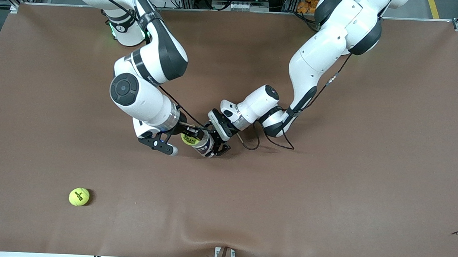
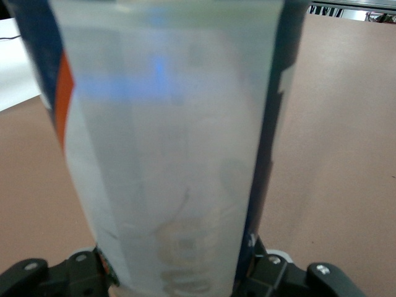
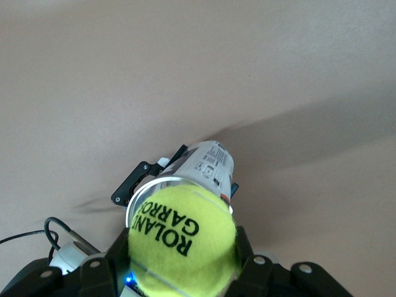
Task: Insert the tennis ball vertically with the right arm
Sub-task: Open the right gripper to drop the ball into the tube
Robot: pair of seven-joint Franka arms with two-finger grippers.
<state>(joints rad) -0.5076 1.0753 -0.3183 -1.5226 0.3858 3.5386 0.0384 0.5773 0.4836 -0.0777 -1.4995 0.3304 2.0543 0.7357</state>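
A: Right claw (image 1: 181,141) clamped on a tennis ball (image 1: 190,139), parked right over the mouth of the can (image 1: 206,146)

B: Confirmed from the right wrist view: ball (image 3: 181,240) pinched between the two fingers, sitting at the clear rim of the can (image 3: 197,168), lettering facing up. Not yet down inside, looks like

A: And holding that can, the left claw (image 1: 219,141), squeezed on its sides near the middle of the counter (image 1: 327,188)

B: Seen from the left wrist view too: can (image 2: 167,148) filling the frame, gripped low between the fingers (image 2: 83,272), standing straight along the claw

A: So, pick-up done, carry done, lining up over the opening about done

B: Left to do, by the look of it: push the ball through the rim, let go, pull the right claw away. Tight fit likely, ball nearly as wide as the mouth

A: Can tilted a touch in the front view, so a straight push needed, or a jam at the lip

B: One more ball (image 1: 79,196) lying loose on the counter, nearer the front camera, toward the right arm's end, well apart from everything. Untouched

A: Late in the job then, with only the drop-in missing
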